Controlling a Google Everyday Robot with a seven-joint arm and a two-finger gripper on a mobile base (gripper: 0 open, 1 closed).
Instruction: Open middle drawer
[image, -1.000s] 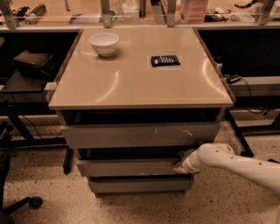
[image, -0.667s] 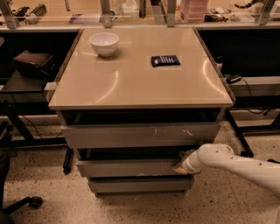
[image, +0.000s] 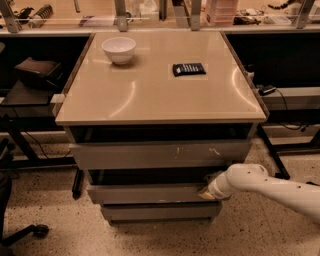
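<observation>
The middle drawer (image: 150, 193) is a wide, shallow grey front below the taller scratched drawer front (image: 160, 155) and above the smallest bottom front (image: 160, 211). It stands out a little from the cabinet, with a dark gap above it. My white arm comes in from the lower right. The gripper (image: 209, 186) is at the right end of the middle drawer's top edge, its tip against or over the front panel.
The beige cabinet top (image: 160, 95) holds a white bowl (image: 119, 49) at the back left and a black flat packet (image: 188, 69). Dark shelving stands on both sides. A chair base (image: 30, 231) is at the lower left. Speckled floor lies in front.
</observation>
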